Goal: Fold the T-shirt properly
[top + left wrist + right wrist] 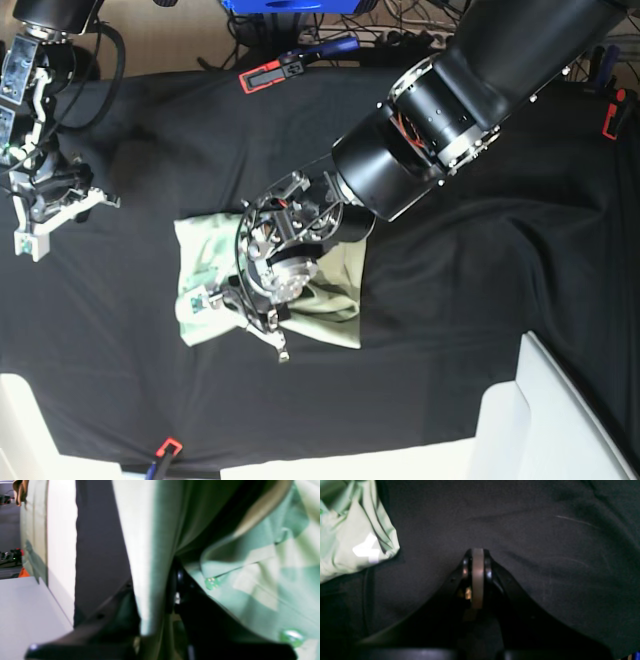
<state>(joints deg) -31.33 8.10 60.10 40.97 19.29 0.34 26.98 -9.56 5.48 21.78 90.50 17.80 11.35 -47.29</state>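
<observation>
The pale mint-green T-shirt [335, 300] lies bunched in the middle of the black cloth. My left gripper [243, 312] is down on its left half, and the big black arm hides the shirt's middle. In the left wrist view a hanging fold of the T-shirt [250, 585] runs between the dark fingers, and the left gripper [153, 587] is slightly open. My right gripper [477, 555] is shut with its pads pressed together and nothing held. It hovers over bare black cloth, with a corner of the T-shirt [352, 530] at upper left. In the base view the right gripper [55, 222] is far left.
A black cloth [480, 260] covers the table. Red clamps [262, 78] hold its edges at the back, at the far right [612, 118] and at the front [167, 447]. A white panel [560, 420] stands at the front right. Cables lie beyond the back edge.
</observation>
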